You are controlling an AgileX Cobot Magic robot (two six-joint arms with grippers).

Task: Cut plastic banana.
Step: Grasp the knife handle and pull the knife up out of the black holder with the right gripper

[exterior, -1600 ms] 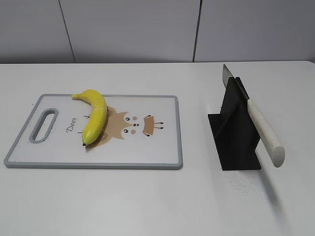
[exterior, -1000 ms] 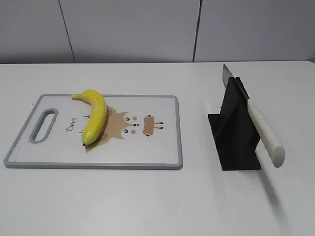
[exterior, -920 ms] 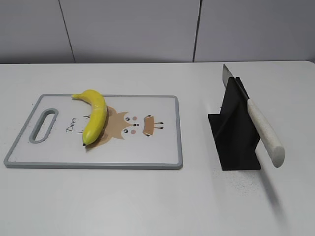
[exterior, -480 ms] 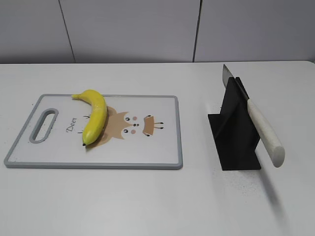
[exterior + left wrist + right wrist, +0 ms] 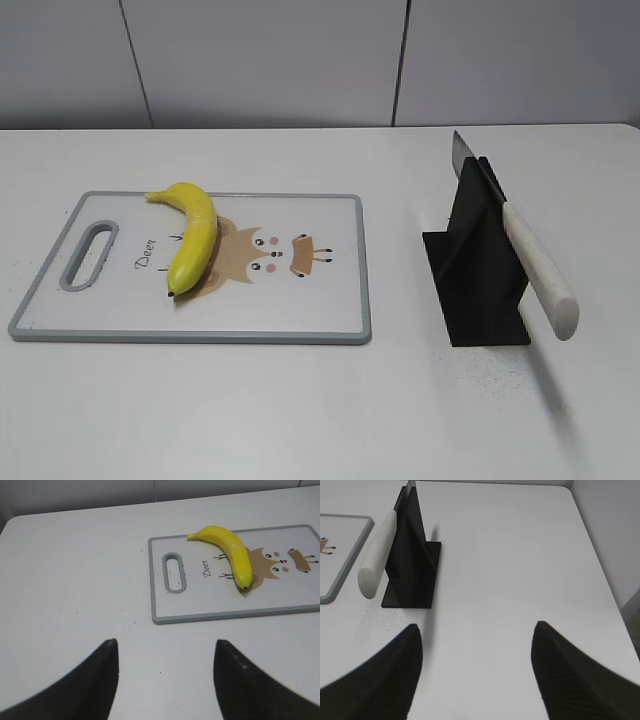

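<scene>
The plastic banana (image 5: 192,233) is glossy yellow and curved. It lies on the left half of the white cutting board (image 5: 300,310), stem at the back; it also shows in the left wrist view (image 5: 231,554). A knife with a white handle (image 5: 540,270) rests tilted in a black stand (image 5: 478,280); both show in the right wrist view, the knife (image 5: 376,565) and the stand (image 5: 412,560). My left gripper (image 5: 165,647) is open and empty over bare table, in front of the board's left part. My right gripper (image 5: 477,630) is open and empty, right of the stand. Neither gripper shows in the exterior view.
The cutting board has a grey rim, a handle slot (image 5: 88,256) at its left end and a deer print (image 5: 270,252). The table's right edge (image 5: 600,565) runs close to my right gripper. A grey wall stands behind the table.
</scene>
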